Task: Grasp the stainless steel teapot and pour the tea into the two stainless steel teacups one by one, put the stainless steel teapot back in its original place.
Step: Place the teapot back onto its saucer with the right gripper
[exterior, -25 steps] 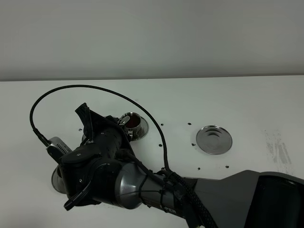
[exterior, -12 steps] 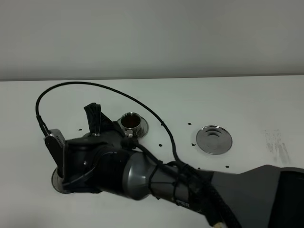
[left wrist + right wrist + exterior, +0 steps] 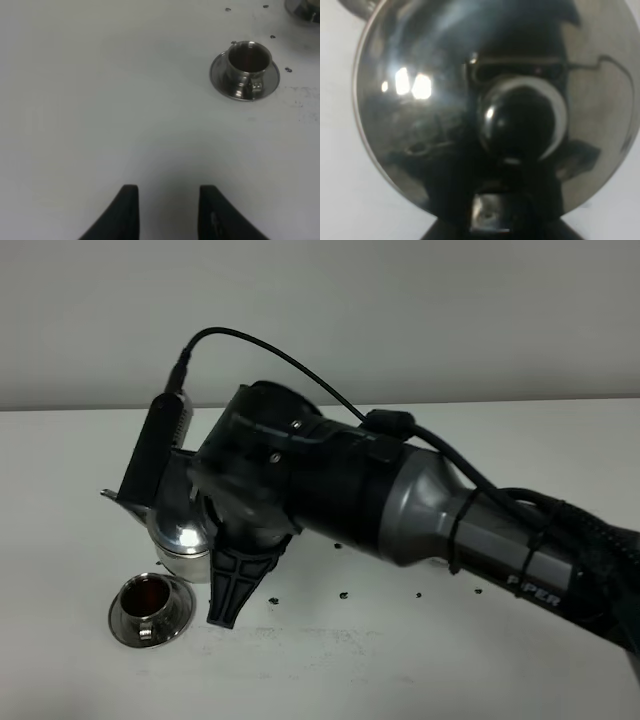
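Observation:
My right gripper [image 3: 230, 575] has reached across to the left and is shut on the handle of the stainless steel teapot [image 3: 183, 536], whose thin spout points left. Seen from above in the right wrist view, the teapot [image 3: 470, 100] fills the frame, its lid knob at centre and the gripper [image 3: 490, 220] low on its handle. One steel teacup [image 3: 148, 600] stands on its saucer at front left, holding dark reddish tea [image 3: 147, 593]. The other teacup and the original place are hidden behind the arm. My left gripper [image 3: 167, 210] hovers over bare table, its fingers apart, well short of that teacup [image 3: 246, 62].
The right arm's thick grey forearm [image 3: 450, 520] and its cable span the middle of the white table [image 3: 400, 660]. Small dark specks dot the table near the cup. A steel edge [image 3: 304, 7] shows at one corner of the left wrist view; I cannot tell what it is.
The right arm has swung up and back from over the front-left cup, carrying the teapot. That cup now shows with tea in it. The arm now covers the far cup and saucer.

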Robot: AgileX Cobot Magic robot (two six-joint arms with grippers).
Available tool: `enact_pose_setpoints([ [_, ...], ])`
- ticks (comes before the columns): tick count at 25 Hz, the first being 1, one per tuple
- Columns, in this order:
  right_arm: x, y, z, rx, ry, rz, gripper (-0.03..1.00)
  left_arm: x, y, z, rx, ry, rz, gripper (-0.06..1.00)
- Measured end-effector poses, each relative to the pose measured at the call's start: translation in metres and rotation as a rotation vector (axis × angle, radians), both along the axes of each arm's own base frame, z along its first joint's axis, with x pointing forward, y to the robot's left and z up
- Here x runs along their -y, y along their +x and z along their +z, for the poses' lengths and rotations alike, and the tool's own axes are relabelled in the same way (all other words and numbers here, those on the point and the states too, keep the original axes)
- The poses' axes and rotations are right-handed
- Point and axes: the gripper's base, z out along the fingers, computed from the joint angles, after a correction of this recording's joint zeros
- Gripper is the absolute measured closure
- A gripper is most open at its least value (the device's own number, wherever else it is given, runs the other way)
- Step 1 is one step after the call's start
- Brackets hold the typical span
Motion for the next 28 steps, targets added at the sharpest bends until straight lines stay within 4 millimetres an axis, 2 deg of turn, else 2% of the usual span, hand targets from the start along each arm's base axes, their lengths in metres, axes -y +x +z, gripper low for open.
enact_pose_setpoints([
  [6,0.037,-0.002,-0.019,-0.106,0.189,-0.104,0.79,0.0,0.0,0.0,0.0,0.0,0.0,0.64],
  [11,0.053,-0.012,-0.055,-0.193,0.255,-0.186,0.79,0.0,0.0,0.0,0.0,0.0,0.0,0.64],
  [15,0.056,-0.014,-0.084,-0.255,0.238,-0.228,0.79,0.0,0.0,0.0,0.0,0.0,0.0,0.64],
  [19,0.054,-0.011,-0.105,-0.288,0.202,-0.243,0.79,0.0,0.0,0.0,0.0,0.0,0.0,0.64],
  [24,0.053,-0.009,-0.122,-0.305,0.167,-0.25,0.79,0.0,0.0,0.0,0.0,-0.001,0.001,0.64],
  [28,0.053,-0.007,-0.122,-0.289,0.154,-0.249,0.79,0.0,0.0,0.0,0.0,-0.001,0.001,0.64],
])
